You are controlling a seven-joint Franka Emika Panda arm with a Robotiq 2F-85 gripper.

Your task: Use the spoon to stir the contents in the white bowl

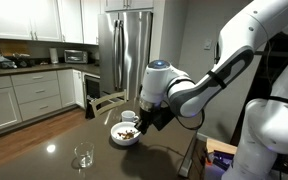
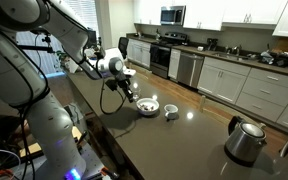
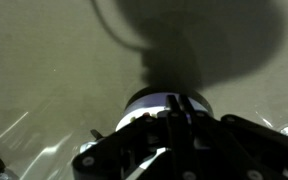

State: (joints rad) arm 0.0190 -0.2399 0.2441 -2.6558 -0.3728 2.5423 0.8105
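The white bowl stands on the dark countertop and holds brown and tan chunky contents. It shows in both exterior views. My gripper hangs just over the bowl's rim, on the robot's side. Its fingers look shut on a thin spoon that slants down toward the contents. In the wrist view the two fingers are pressed close together in front of the bowl's white rim. The contents are mostly hidden there.
A small white handled cup stands right behind the bowl. A clear glass stands nearer the counter's front. A metal kettle sits further along the counter. Kitchen cabinets and a fridge are behind.
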